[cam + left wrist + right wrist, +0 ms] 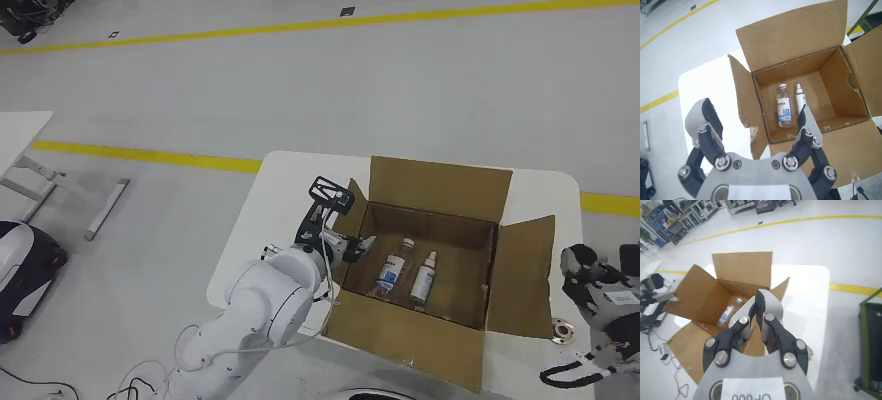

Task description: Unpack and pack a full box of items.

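Left gripper (755,106) hangs released above the open box (791,37), apparently poised for the clear bottle (784,106) and spray bottle (800,96) lying inside; right gripper (758,298) is clenched empty, held aside.

Bright, even light (seemingly overhead)

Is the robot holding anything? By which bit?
No. The left gripper is open and empty; the right gripper is shut on nothing.

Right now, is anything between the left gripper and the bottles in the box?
Nothing visible: the left gripper hangs open by the open box, with the clear bottle and spray bottle uncovered on its floor.
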